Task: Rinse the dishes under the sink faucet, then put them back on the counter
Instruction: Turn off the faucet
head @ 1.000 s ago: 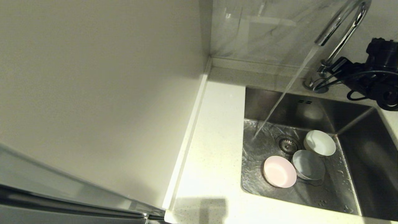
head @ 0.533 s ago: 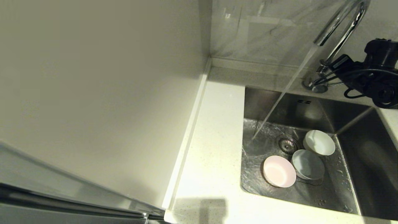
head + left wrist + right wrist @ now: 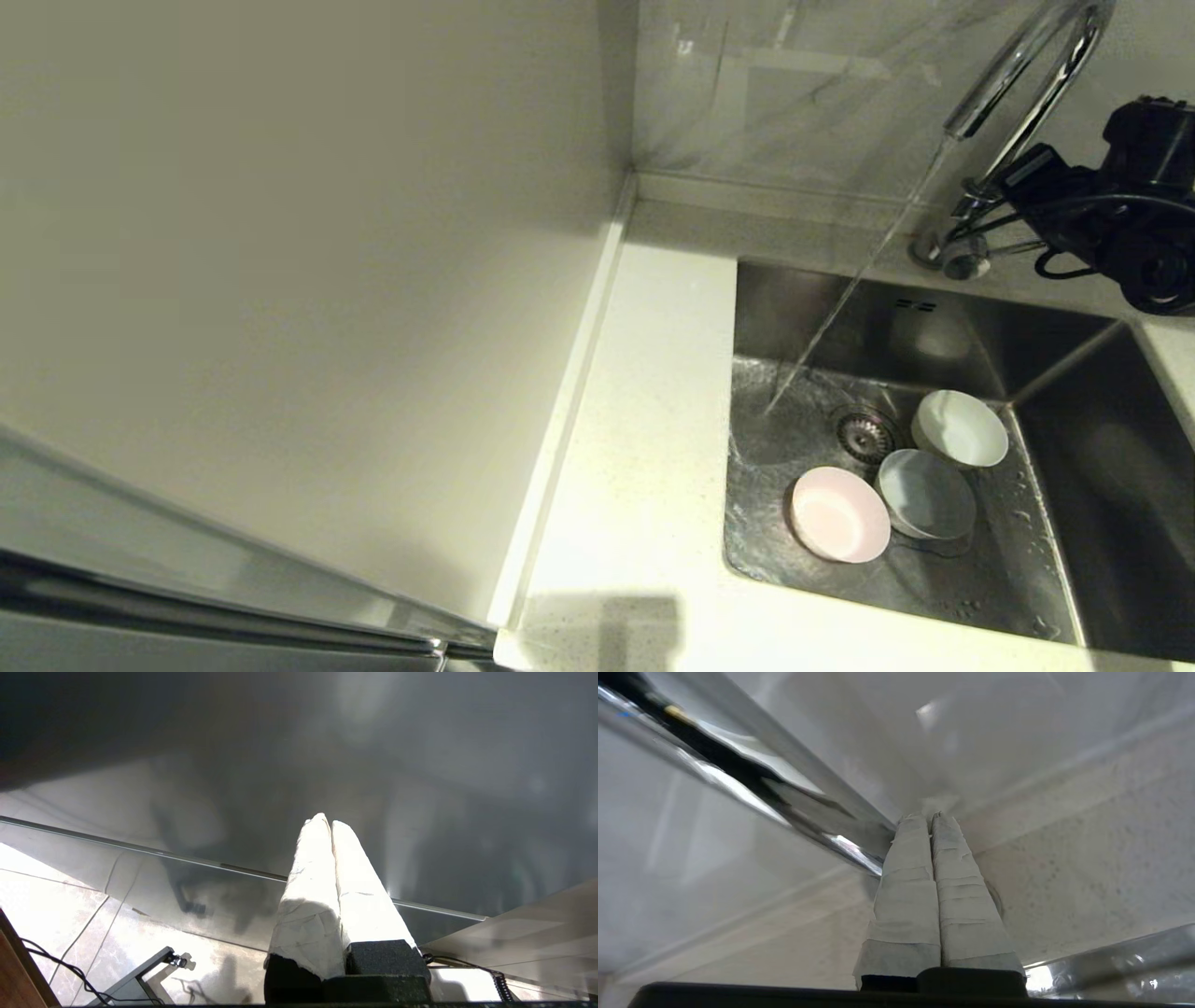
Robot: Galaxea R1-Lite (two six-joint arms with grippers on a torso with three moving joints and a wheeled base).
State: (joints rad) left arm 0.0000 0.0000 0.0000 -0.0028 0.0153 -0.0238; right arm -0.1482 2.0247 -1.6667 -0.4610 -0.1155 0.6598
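Observation:
Three dishes lie in the sink beside the drain: a pink one, a blue-grey one and a white one. A thin stream of water falls from the sink faucet onto the basin floor left of the dishes. My right arm reaches to the faucet's base at the far right. My right gripper is shut with nothing in it, close beside the chrome stem, with the side lever just below it. The left gripper is shut and empty, away from the sink.
The off-white counter runs along the sink's left side and front edge. A plain cream wall panel stands to the left, a marbled backsplash behind. Water drops dot the basin floor on the right.
The water stream has thinned. My right arm has shifted slightly back and up at the faucet's base, and the lever has moved with it. The dishes have not moved.

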